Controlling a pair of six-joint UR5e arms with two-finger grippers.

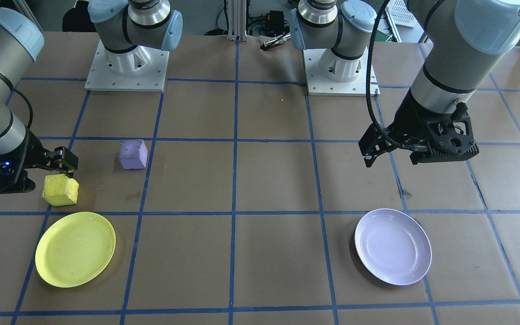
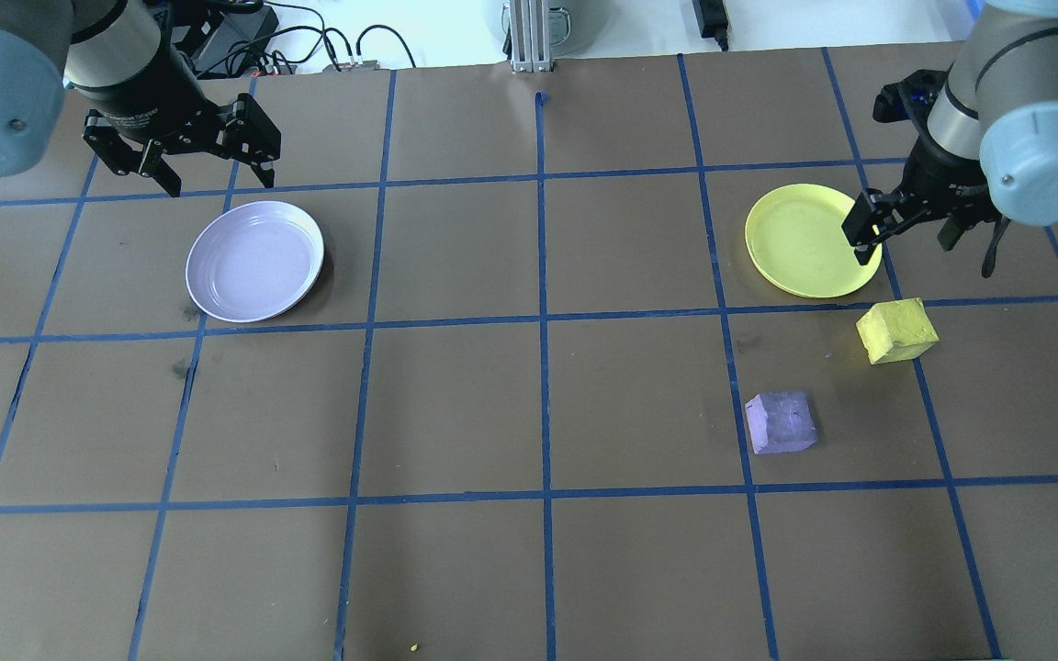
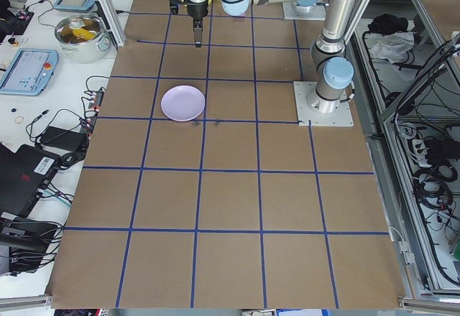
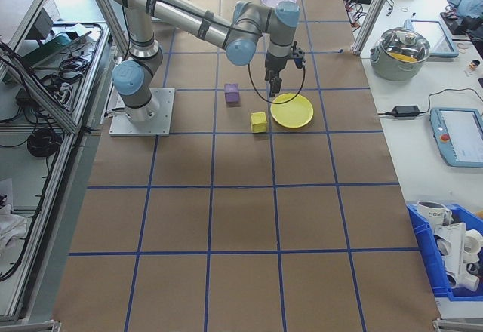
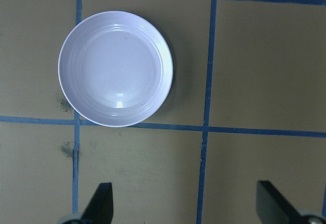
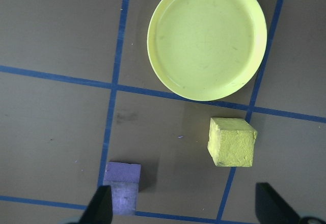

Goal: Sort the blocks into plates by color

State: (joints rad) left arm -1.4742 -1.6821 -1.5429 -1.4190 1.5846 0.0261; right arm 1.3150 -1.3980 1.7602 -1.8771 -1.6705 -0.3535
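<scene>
1. A small rough yellow foam cube (image 2: 896, 330) is sitting on the brown paper-covered table (image 2: 529, 413), just beside the bright yellow round plastic plate (image 2: 809, 240) but not on it; the wrist view shows a strip of bare table between the two.

2. A light purple foam cube (image 2: 780, 421) of the same rough texture is resting near the yellow cube, apart from it, on the side nearer the robot's base and well away from both plates.

3. The right gripper (image 2: 910, 225) is hanging in the air above the far edge of the yellow plate, its black fingers spread wide and carrying nothing. Its own camera is looking down on the yellow plate, the yellow cube and the purple cube all at once, with one fingertip (image 6: 102, 203) showing at each lower corner.

4. Across the table, the pale lavender glossy plate (image 2: 254, 261) is lying bare on the robot's left side, a highlight gleaming on its surface.

5. The left gripper (image 2: 208, 174) is hovering just beyond that plate's far rim, fingers likewise spread apart and holding nothing.

6. Blue tape lines (image 2: 543, 317) are dividing the tabletop into squares, and both plates are lying close to one such line.
</scene>
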